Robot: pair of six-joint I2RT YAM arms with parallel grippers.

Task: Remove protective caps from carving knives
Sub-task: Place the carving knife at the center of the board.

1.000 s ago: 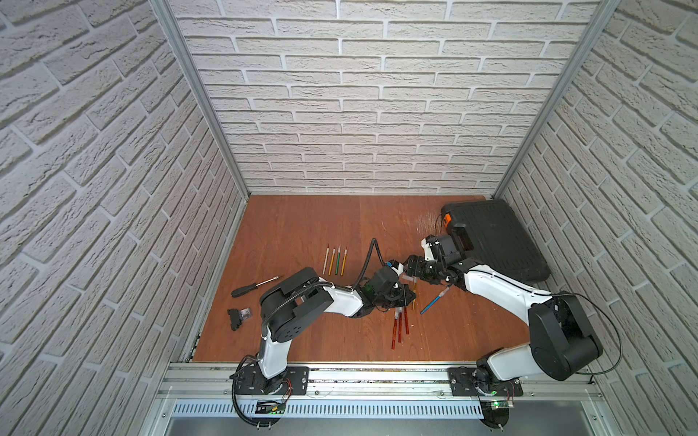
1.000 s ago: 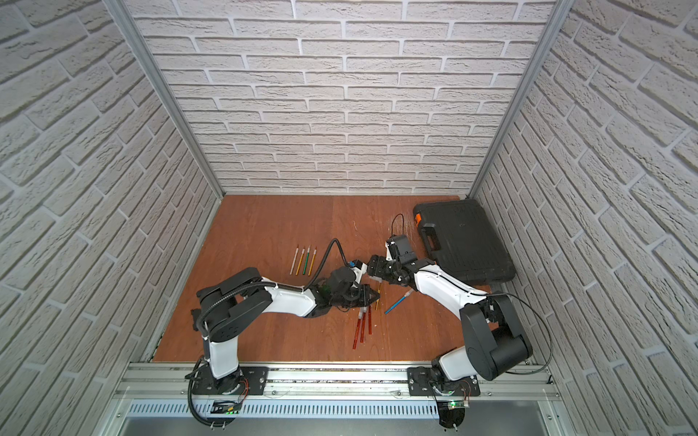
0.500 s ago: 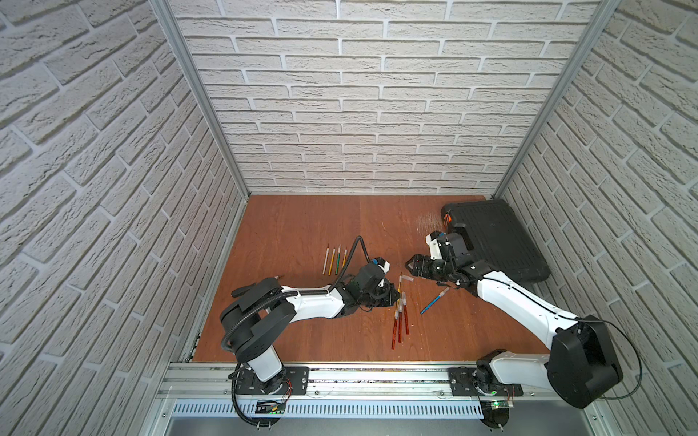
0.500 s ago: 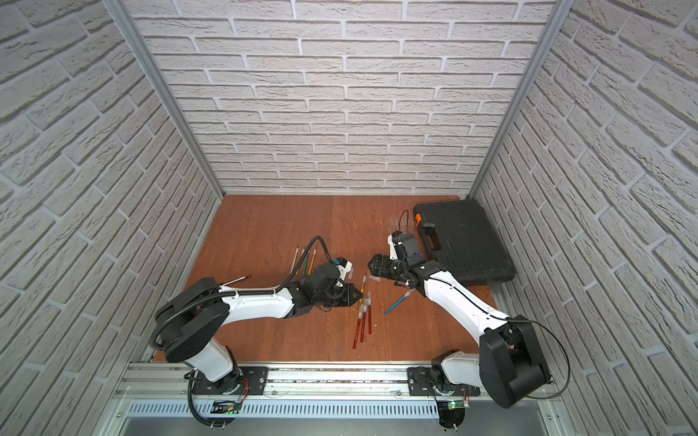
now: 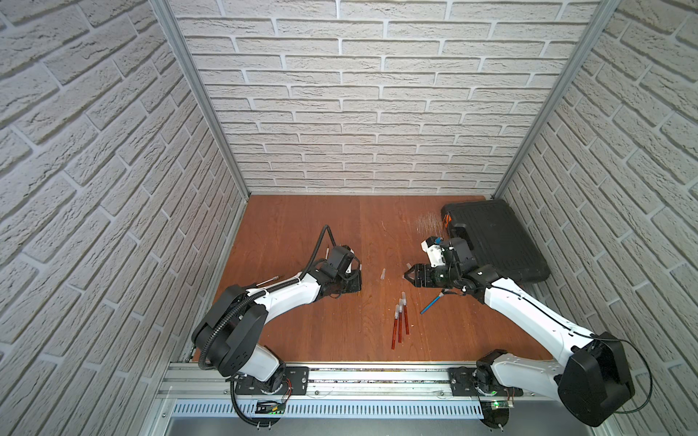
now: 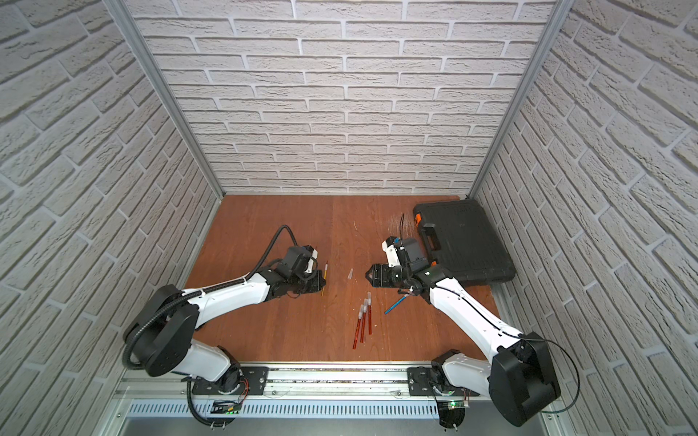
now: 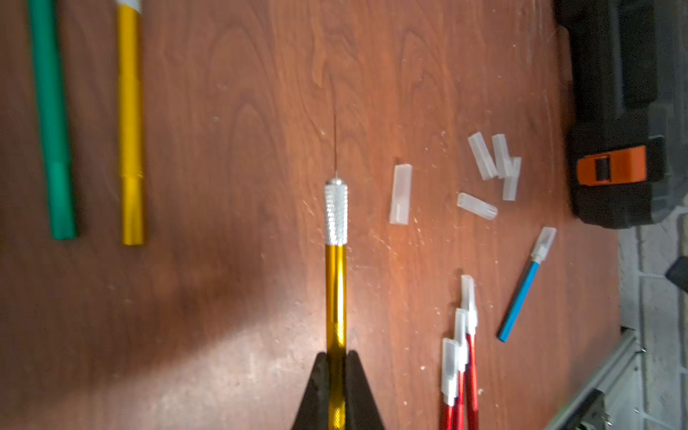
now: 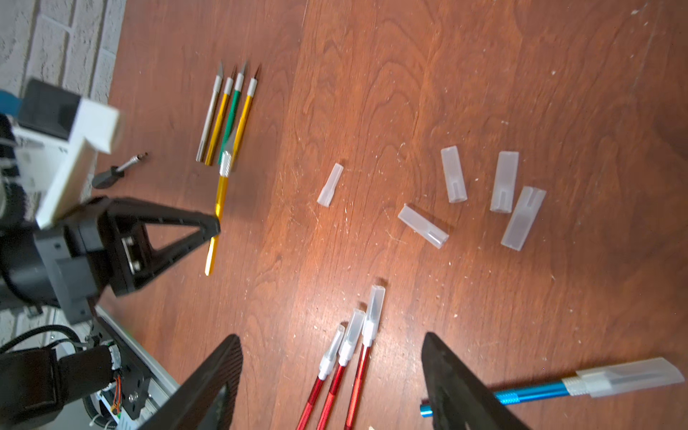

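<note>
Five shed caps [image 8: 453, 174] littered the tabletop [image 8: 372, 93] while the left tool [image 7: 336, 357] clenched a bared gold knife [image 7: 336, 290], seemingly for stowing, and the right tool [image 8: 331, 337] gaped empty over capped red knives [image 8: 332, 394].

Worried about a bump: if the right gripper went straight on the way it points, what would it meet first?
The right gripper points toward the left gripper and seems angled down, so probably the table first, beside the loose cap between them. Depth is unclear.
</note>
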